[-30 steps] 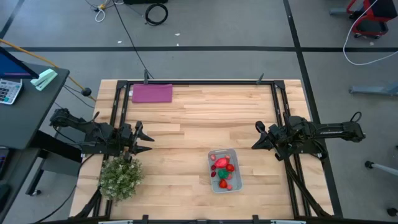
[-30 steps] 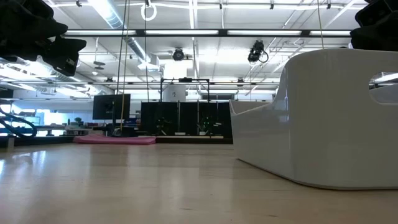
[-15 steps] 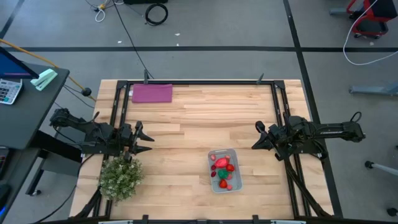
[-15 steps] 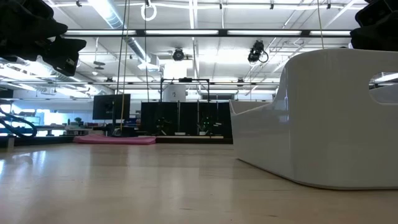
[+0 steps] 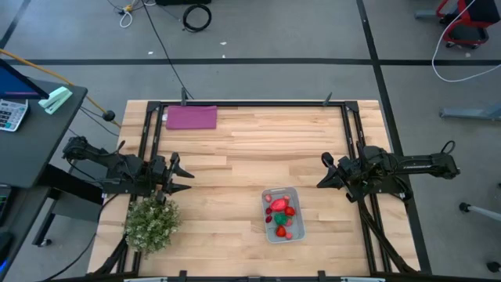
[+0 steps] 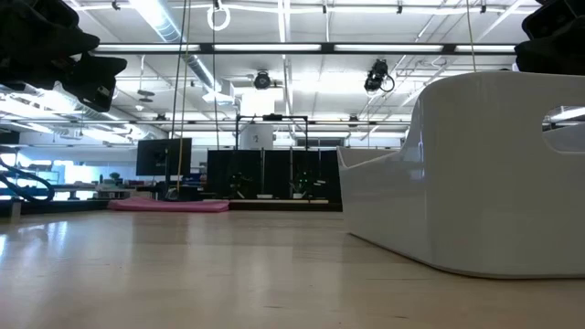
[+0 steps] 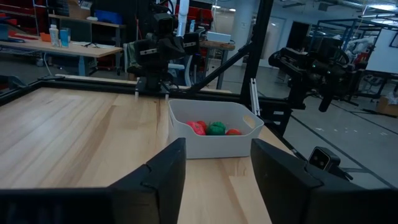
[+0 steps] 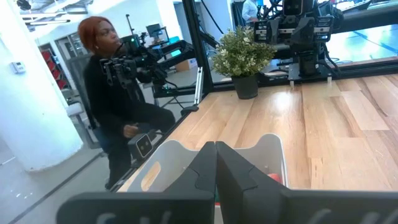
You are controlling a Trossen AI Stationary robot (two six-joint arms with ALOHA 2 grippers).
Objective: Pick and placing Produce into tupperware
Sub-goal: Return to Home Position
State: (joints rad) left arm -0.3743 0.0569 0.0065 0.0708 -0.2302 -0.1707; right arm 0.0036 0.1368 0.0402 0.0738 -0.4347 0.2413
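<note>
High view, near edge: plant (image 5: pixel 152 223) by the left corner; tupperware (image 5: pixel 272 236) right of centre, slightly askew on the table (image 5: pixel 250 149).
Produce (image 5: pixel 280 207): all inside the tupperware, red and pink pieces heaped together, one green piece among them.
Left gripper (image 5: pixel 184 174): over the table's left side, just beyond the plant, pointing inward; fingers (image 7: pixel 158 180) spread apart, holding nothing.
Right gripper (image 5: pixel 322 174): over the right side, just beyond the tupperware's far right corner and clear of it, pointing inward; fingers (image 8: pixel 249 180) pressed together, holding nothing.
Far edge: purple mat (image 5: pixel 191 117) lying flat near the far left corner, well apart from everything else.
Low view: tupperware wall filling the right foreground; mat far back on the left.
Beyond the table: person (image 8: pixel 109 106) in dark clothes, seen in the right wrist view.
</note>
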